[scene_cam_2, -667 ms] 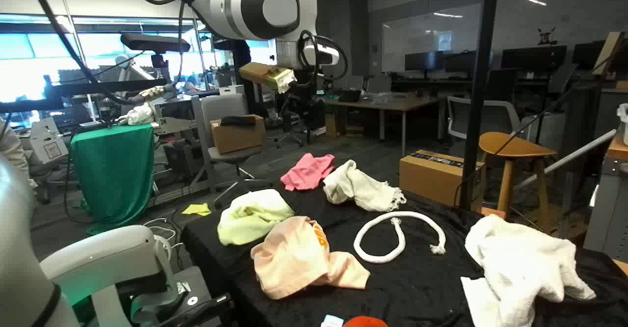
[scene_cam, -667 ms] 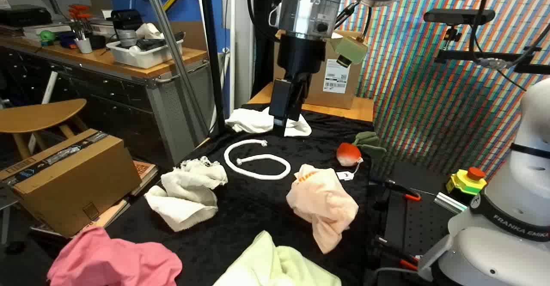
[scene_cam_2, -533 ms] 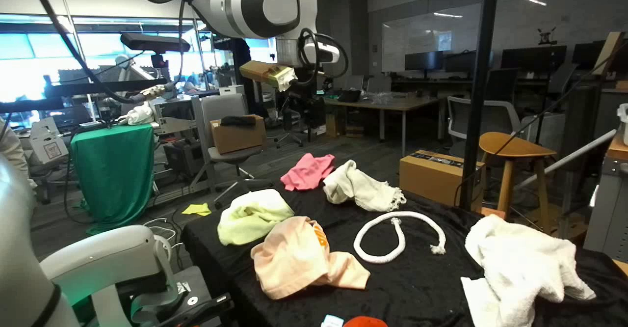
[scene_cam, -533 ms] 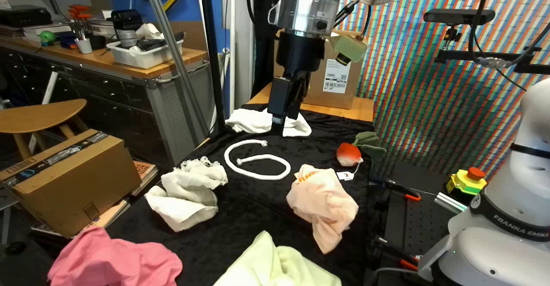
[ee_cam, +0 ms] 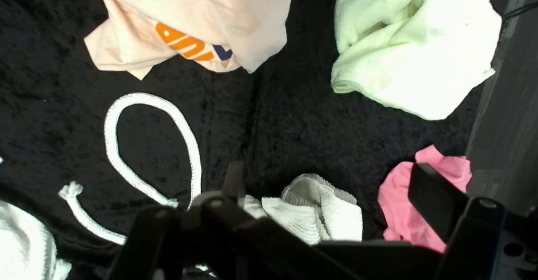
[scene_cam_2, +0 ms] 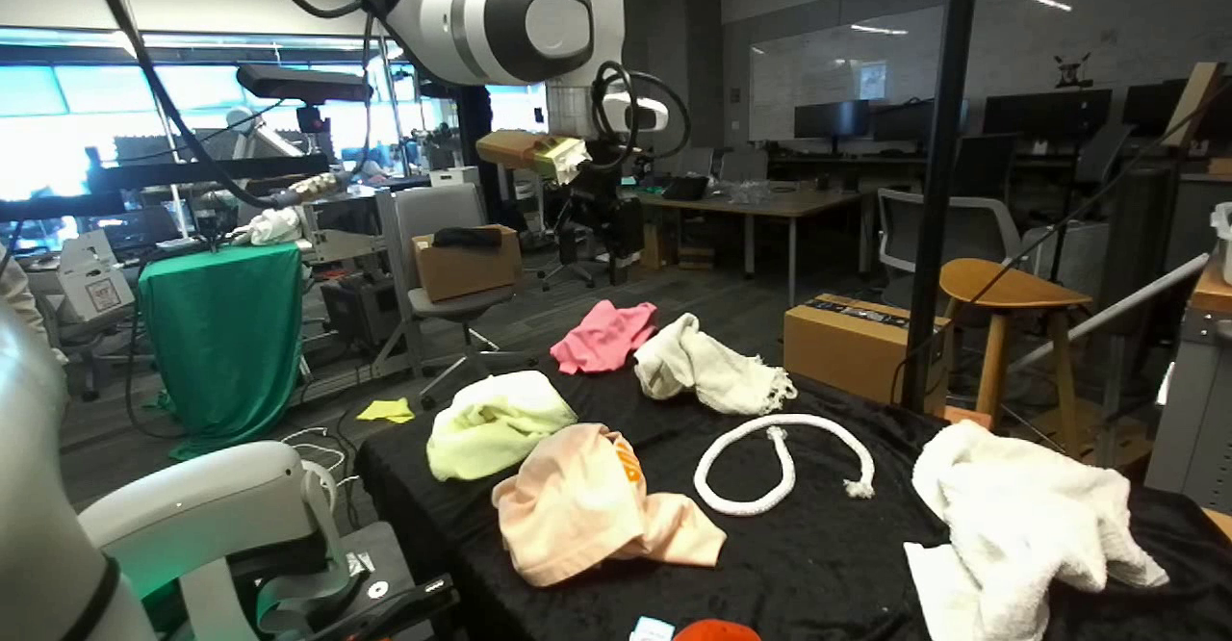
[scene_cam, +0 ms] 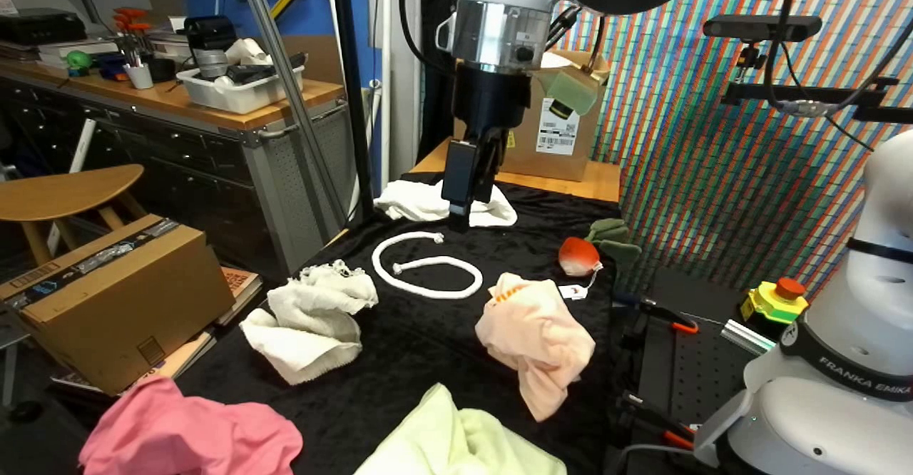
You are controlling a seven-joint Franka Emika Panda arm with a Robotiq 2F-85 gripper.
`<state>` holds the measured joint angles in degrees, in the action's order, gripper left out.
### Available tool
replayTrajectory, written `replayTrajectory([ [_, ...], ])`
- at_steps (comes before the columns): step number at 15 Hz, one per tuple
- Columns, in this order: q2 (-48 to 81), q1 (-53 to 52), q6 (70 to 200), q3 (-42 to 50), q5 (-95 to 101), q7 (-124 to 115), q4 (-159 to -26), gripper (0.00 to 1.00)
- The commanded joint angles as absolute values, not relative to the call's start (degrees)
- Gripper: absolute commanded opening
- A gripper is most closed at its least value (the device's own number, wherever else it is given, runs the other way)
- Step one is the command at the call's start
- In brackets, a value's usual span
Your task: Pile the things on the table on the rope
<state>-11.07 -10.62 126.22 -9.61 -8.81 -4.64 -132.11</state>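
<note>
A white rope (scene_cam: 428, 292) lies in an open curl on the black cloth; it also shows in an exterior view (scene_cam_2: 707, 463) and the wrist view (ee_cam: 110, 133). Around it lie crumpled cloths: peach (scene_cam: 535, 332), pale green (scene_cam_2: 500, 424), pink (scene_cam_2: 602, 338), off-white fringed (scene_cam_2: 707, 367) and white (scene_cam_2: 1030, 516). A red and white plush with green leaves (scene_cam: 579, 256) lies near the table edge. My gripper (ee_cam: 328, 166) is open and empty above the table. In the wrist view the off-white cloth (ee_cam: 336, 219) shows between its fingers, well below them.
A thin dark post (scene_cam_2: 936, 179) stands at the table edge. A cardboard box (scene_cam: 531, 129) stands behind the table, and another box (scene_cam: 114, 304) is beside it. A red emergency button (scene_cam: 789, 289) is near the robot base.
My arm and gripper have moved slightly down, and a little to the left in an exterior view. The rope, cloths and plush have not moved.
</note>
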Motion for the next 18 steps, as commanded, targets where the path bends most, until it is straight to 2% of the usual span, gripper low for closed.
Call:
replayTrajectory([
  [1, -5.7, -10.9, 124.1, -11.2, -4.3, -4.3, -125.7, 1.00],
  [9, 10.0, -13.4, 122.9, -13.8, 1.1, 0.5, -110.6, 1.00],
  [18, 22.7, -17.4, 114.5, -14.7, 3.2, 6.9, -94.9, 1.00],
])
